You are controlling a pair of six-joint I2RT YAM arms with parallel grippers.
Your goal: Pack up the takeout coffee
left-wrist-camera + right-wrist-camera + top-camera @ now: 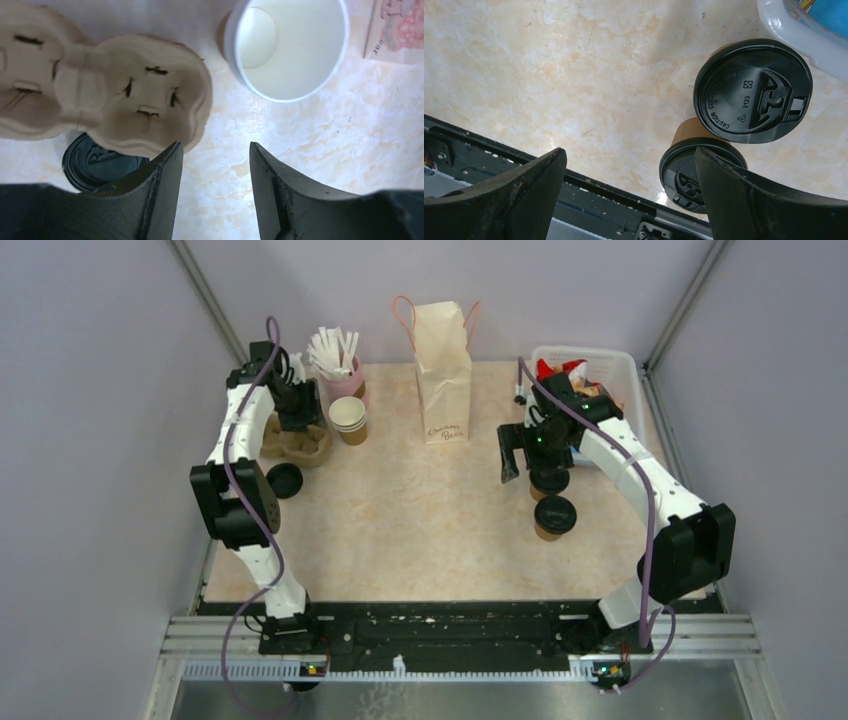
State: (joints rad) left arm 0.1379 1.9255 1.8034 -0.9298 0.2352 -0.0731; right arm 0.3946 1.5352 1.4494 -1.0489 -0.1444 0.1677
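Two small brown cups with black lids stand at the right of the table, one farther (549,481) and one nearer (555,516). The right wrist view shows both, the farther one (751,90) and the nearer one (681,172) partly behind my right finger. My right gripper (522,455) is open and empty, just left of and above the cups (631,155). The tall paper bag (443,370) stands upright at the back centre. My left gripper (298,410) is open and empty (215,150), over the edge of a cardboard cup carrier (125,95).
The carrier (295,443) lies at the left with a loose black lid (285,480) beside it. A stack of lidless cups (349,418) and a pink cup of straws (340,365) stand behind. A white bin (600,370) sits at the back right.
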